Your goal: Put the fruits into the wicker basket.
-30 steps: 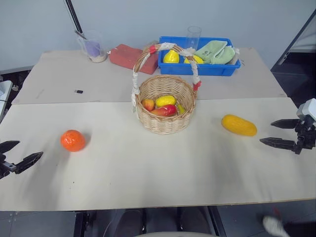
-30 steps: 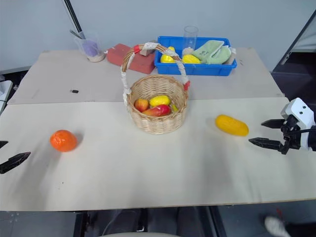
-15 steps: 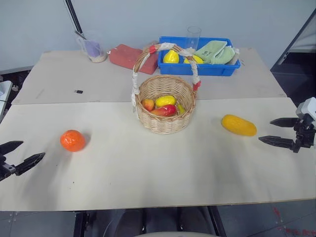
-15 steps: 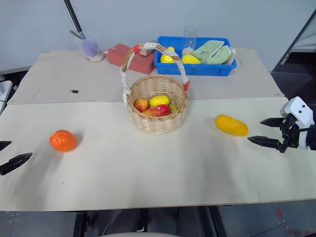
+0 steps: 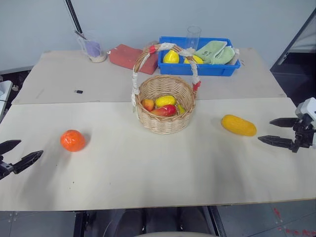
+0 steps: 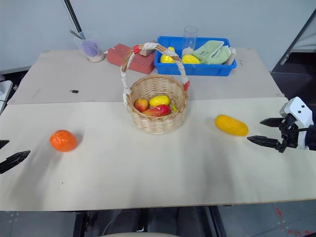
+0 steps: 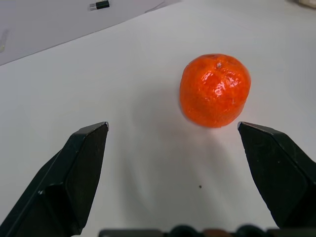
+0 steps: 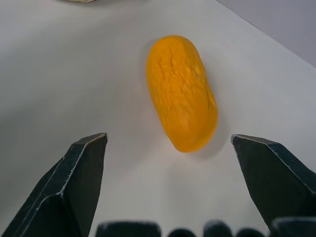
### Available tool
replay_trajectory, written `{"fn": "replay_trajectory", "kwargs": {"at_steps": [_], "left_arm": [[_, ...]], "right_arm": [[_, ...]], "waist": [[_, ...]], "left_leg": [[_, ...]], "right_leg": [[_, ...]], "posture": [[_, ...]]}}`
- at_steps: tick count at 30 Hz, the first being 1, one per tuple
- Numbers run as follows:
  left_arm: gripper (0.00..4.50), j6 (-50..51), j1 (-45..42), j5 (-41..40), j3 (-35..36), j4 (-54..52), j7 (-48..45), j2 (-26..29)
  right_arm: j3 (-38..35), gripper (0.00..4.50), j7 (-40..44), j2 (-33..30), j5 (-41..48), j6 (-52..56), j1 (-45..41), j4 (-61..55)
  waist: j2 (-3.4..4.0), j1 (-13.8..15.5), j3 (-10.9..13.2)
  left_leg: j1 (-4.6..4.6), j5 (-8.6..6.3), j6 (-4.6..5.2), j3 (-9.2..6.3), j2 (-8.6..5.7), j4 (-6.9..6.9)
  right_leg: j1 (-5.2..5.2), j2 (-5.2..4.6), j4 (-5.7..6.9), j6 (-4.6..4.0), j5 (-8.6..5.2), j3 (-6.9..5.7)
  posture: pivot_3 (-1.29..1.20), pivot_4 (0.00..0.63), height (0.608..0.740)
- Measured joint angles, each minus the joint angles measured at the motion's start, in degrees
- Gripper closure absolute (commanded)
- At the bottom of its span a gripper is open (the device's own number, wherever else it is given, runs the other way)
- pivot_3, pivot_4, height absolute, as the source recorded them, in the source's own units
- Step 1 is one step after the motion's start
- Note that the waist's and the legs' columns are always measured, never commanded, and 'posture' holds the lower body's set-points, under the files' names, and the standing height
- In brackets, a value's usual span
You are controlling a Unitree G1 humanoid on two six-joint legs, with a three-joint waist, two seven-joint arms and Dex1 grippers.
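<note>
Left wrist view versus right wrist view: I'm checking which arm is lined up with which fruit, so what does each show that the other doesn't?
The left wrist view alone has the round orange fruit lying on the table ahead of the open left gripper, closer to one finger than the other, plus a small dark object farther off. The right wrist view alone has the long yellow fruit lying ahead of the open right gripper. Both share the pale tabletop, two spread black fingers, and a fruit untouched.

Orange fruit (image 7: 215, 90) ahead of left fingers: glossy, dimpled skin; mango-like fruit (image 8: 181, 92): matt, finely wrinkled; wicker basket (image 5: 166, 109): woven, rough; table (image 5: 148, 173): smooth, matt.
</note>
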Motion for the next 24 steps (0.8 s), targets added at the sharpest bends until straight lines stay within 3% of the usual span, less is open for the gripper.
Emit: {"fn": "replay_trajectory", "kwargs": {"at_steps": [5, 12, 16, 24], "left_arm": [[0.0, 2.1, 0.5, -1.2, 0.1, -1.6, -0.5, -0.1], [0.0, 6.9, -1.2, -4.9, -0.9, -8.7, 3.1, -4.4], [0.0, 9.9, -3.3, -6.0, -4.5, -12.6, 7.8, -7.2], [0.0, 9.1, -11.6, -1.9, -13.7, -11.0, 15.5, -10.1]], "right_arm": [[0.0, 0.05, 0.9, 0.0, 0.6, 1.0, 0.0, -3.0], [1.0, 0.05, 2.3, 2.8, 12.5, 13.9, -4.0, -23.1], [3.4, 0.05, 1.2, 5.1, 17.9, 19.3, -9.2, -31.8], [9.4, 0.05, 0.4, 9.7, 20.3, 21.1, -18.8, -36.2]], "waist": [[0.0, 0.0, 0.0], [0.0, 0.0, 0.0], [-0.01, 0.2, 0.0], [-0.07, 0.6, 0.0]], "left_leg": [[0.01, 0.0, 0.0, 0.0, 0.04, 0.0], [0.0, 0.0, 0.0, -0.15, 0.11, 0.0], [-0.04, 0.01, -0.02, -0.2, 0.06, 0.0], [-0.1, 0.04, -0.09, -0.21, -0.04, 0.01]], "right_leg": [[0.0, 0.05, 0.01, 0.0, 0.0, 0.01], [0.01, 0.14, 0.03, 0.0, 0.0, 0.05], [0.0, 0.06, 0.02, 0.0, 0.0, 0.03], [-0.06, -0.03, 0.02, 0.01, 0.02, -0.02]], "posture": [[0.0, 0.15, 0.74], [0.0, 0.15, 0.74], [0.0, 0.15, 0.74], [0.0, 0.15, 0.74]]}}
